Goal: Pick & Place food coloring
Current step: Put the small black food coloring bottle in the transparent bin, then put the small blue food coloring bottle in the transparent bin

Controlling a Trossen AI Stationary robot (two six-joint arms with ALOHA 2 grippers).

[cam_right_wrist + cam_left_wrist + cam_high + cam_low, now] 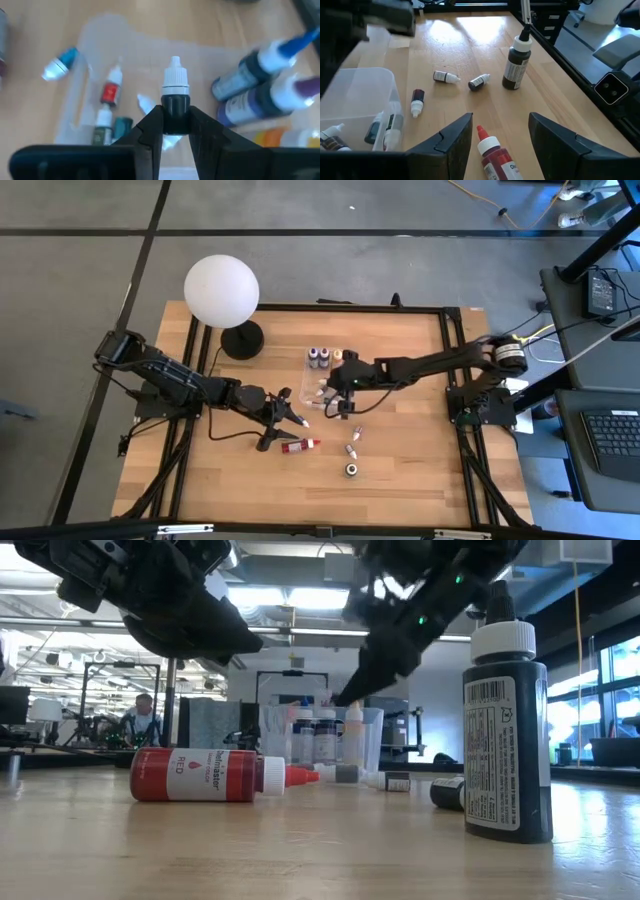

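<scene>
Between right hand fingers, small dark white-capped bottle, label perhaps hidden.

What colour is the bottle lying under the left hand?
Red, with a red tip: the bottle shows best in the low view.

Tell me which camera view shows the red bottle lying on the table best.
The low view: the red bottle lies side-on, label and red tip plain. The high view shows it small near the left gripper; the left wrist view cuts it off between the open fingers. The right wrist view misses it.
</scene>
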